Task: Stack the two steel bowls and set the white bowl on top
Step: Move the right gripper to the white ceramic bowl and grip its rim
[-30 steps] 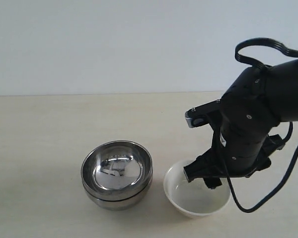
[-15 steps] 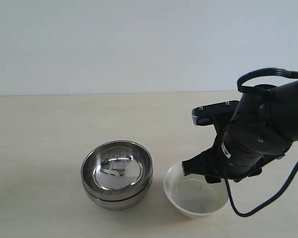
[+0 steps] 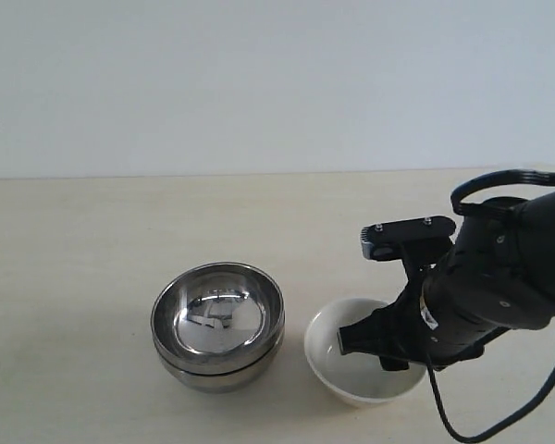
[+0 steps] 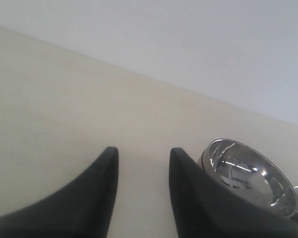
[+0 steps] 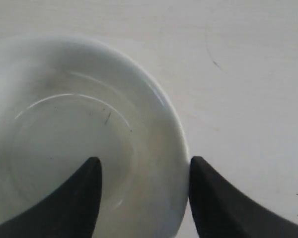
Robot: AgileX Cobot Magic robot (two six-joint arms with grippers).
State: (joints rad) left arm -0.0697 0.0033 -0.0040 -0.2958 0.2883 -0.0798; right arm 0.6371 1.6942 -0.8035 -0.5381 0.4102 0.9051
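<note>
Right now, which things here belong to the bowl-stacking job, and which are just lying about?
Part of the job: two steel bowls, already stacked; white bowl beside them; right gripper, open astride its rim.
Just there: table; left gripper, open, holding nothing; black cable.

The two steel bowls [image 3: 217, 319] sit nested on the table [image 3: 74, 277], the white bowl [image 3: 351, 372] just right of them — the right gripper [image 5: 145, 161] straddling its rim.

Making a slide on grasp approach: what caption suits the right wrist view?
Open right gripper straddles the rim of the white bowl, one finger inside, one outside, on a pale table.
</note>
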